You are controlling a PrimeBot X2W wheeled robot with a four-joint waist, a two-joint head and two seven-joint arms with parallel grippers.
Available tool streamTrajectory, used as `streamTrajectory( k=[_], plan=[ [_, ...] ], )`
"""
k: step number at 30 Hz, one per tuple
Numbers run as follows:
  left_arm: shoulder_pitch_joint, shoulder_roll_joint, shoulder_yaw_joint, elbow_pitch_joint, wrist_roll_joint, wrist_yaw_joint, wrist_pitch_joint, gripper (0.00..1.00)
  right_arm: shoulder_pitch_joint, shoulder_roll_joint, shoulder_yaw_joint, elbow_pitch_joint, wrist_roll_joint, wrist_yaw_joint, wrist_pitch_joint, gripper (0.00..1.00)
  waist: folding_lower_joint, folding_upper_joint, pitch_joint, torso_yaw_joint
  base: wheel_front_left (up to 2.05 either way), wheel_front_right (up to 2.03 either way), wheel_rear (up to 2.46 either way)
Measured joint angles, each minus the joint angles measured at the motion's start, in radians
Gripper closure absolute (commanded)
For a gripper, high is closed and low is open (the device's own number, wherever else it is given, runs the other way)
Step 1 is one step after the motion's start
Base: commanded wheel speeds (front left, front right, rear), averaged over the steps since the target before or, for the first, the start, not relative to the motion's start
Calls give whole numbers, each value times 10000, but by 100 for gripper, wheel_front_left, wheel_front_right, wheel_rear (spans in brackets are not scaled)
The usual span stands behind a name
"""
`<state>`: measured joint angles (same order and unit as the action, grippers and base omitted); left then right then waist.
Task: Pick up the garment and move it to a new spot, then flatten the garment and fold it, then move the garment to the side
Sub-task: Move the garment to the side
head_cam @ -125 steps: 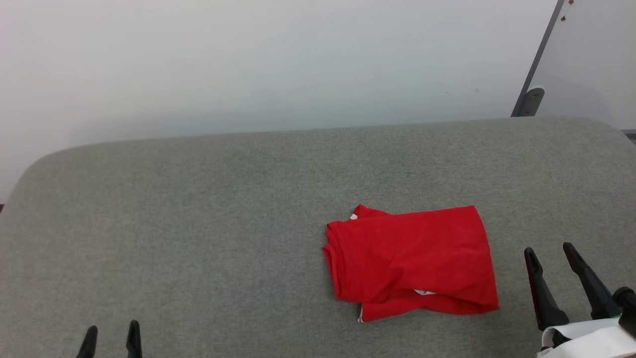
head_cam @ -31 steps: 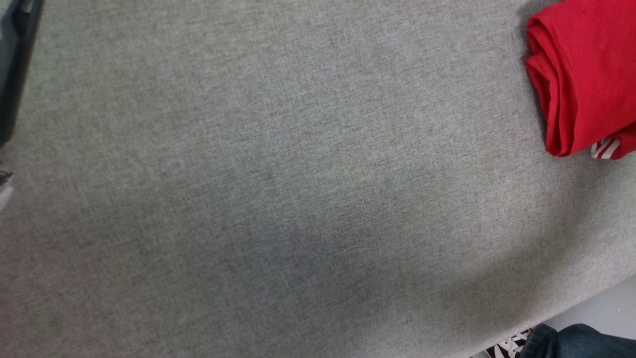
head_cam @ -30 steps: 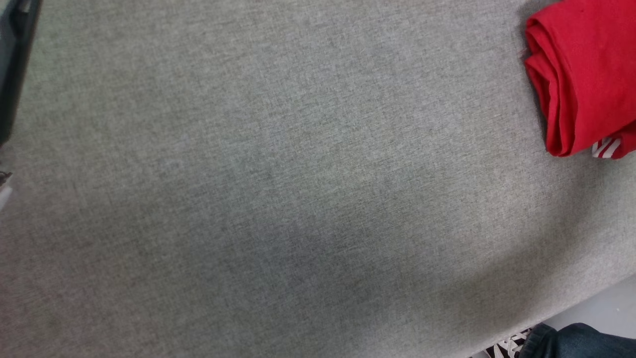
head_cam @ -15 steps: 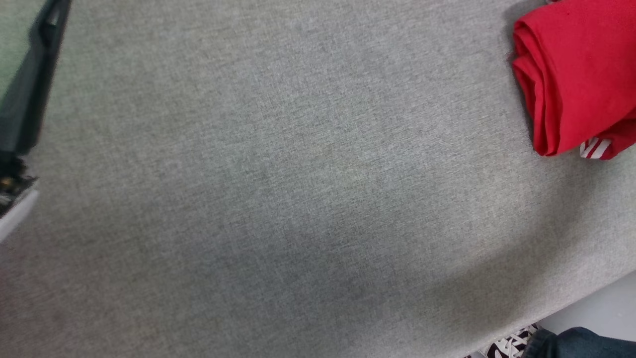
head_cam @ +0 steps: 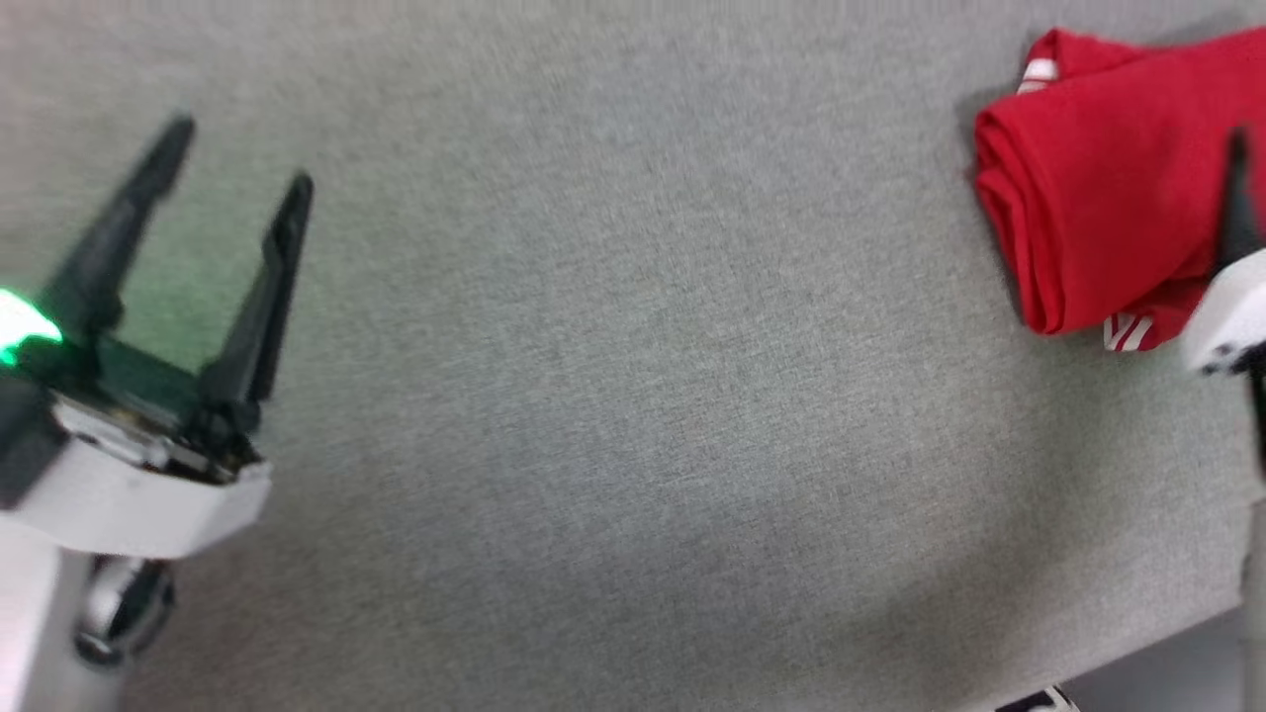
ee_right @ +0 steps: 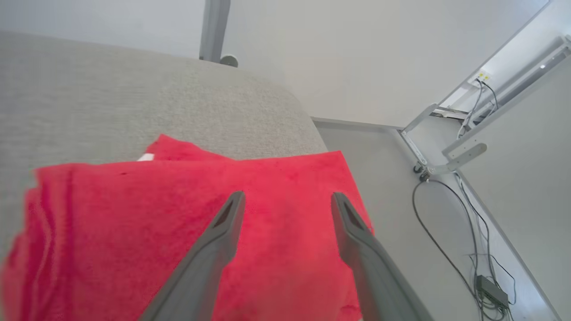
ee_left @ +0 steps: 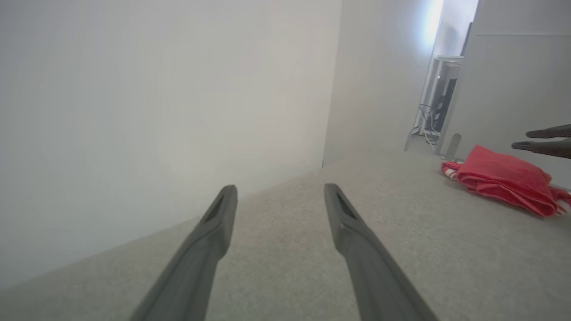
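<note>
The garment [head_cam: 1088, 178] is a folded red bundle with a bit of red-and-white stripe trim, lying at the right end of the grey fabric-covered table [head_cam: 633, 415]. In the right wrist view my right gripper [ee_right: 287, 196] hangs just above the garment [ee_right: 134, 223], open, with nothing between its fingers. One of its dark fingers [head_cam: 1236, 198] shows in the head view at the right edge. My left gripper [head_cam: 240, 158] is open and empty over the table's left part, far from the garment [ee_left: 499, 178]. Its spread fingertips [ee_left: 280, 189] point toward the white wall.
The table's right edge [ee_right: 312, 129] drops to a pale floor with cables [ee_right: 446, 249] and a metal stand foot [ee_right: 446, 156]. A white wall [ee_left: 156, 89] runs behind the table. Part of a person's shoe [head_cam: 1029, 702] shows below the table's front edge.
The head camera has shifted, so the garment sits lower and further left in that view. My left gripper and a finger of my right gripper have come into the head view.
</note>
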<state>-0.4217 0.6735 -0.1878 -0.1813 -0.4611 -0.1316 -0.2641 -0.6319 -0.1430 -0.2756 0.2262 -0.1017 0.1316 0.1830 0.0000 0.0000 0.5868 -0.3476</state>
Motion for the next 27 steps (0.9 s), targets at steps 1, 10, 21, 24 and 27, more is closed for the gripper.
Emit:
streamTrajectory(
  k=[1, 10, 21, 24, 27],
  plan=[
    [216, -199, 46, 155, 86, 0, 0, 0, 156, 36, 196, 38, 13, 0, -146, 0, 1, 0, -182, 64, 0, 0, 0],
    [1824, -2056, 723, 1509, 428, 0, -2, 0, 1155, 443, 1068, 752, 232, 0, -1885, 0, 0, 0, -1798, 760, 0, 0, 0],
    [3105, -3354, 1252, 2859, 738, 0, 0, 0, 2177, 439, 1992, 1900, 1327, 0, -3507, 0, 0, 0, -3494, 1951, 0, 0, 0],
    [3349, -3530, 1415, 2993, 828, 0, 0, 0, 2541, 343, 2245, 2017, 1630, 0, -3687, 0, 0, 0, -3922, 2253, 0, 0, 0],
    [3649, -3636, 1751, 3028, 869, 2, 0, 0, 2980, 155, 2431, 1992, 1979, 0, -3718, 0, 0, 0, -4359, 2492, 0, 0, 0]
  ],
)
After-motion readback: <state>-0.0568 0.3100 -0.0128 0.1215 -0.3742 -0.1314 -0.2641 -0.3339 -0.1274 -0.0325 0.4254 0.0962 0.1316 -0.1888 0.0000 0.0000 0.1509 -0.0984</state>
